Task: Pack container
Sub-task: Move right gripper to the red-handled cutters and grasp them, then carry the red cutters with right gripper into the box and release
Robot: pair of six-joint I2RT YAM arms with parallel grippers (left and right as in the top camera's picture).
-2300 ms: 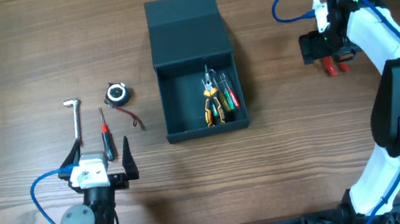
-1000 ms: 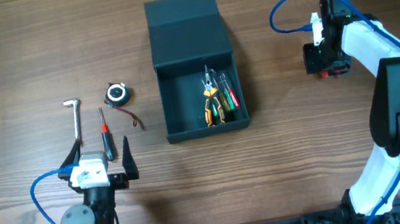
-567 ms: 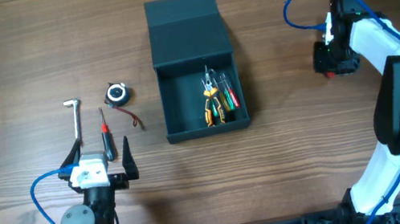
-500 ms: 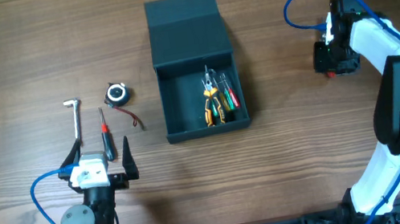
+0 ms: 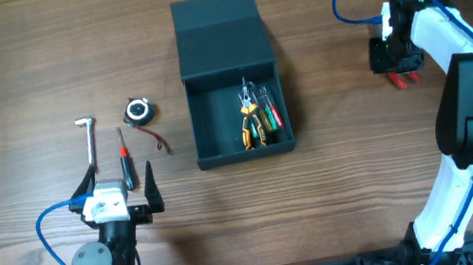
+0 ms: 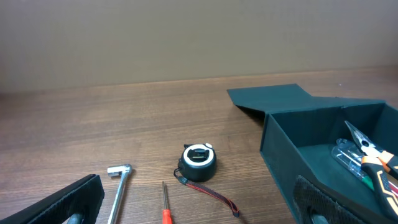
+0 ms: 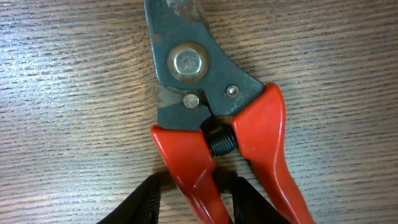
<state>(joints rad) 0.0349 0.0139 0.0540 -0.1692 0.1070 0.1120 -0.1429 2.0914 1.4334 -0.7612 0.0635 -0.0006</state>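
Overhead: the container (image 5: pixel 247 155) sits mid-counter (image 5: pixel 15 73), flap lid open on the far side, hand tools inside. Left pincer (image 5: pixel 120 174) is at front left, spread wide, empty. Right pincer (image 5: pixel 397 70) is far right, over red-handled cutters (image 5: pixel 399 81).

Left wrist: the container stands right of a tape measure (image 6: pixel 199 163).

Right wrist: the fingers (image 7: pixel 144 200) flank one red handle; whether they clamp it cannot be told.

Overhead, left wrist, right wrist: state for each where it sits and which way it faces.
Overhead: above the table, looking straight down; left arm, right arm and container show.
Left wrist: low behind the open left tool, looking along the table at the tape measure and container.
Right wrist: close above the red-handled cutters, looking down; its fingertips straddle one handle.
Shared: overhead and left wrist both show container and tape measure.
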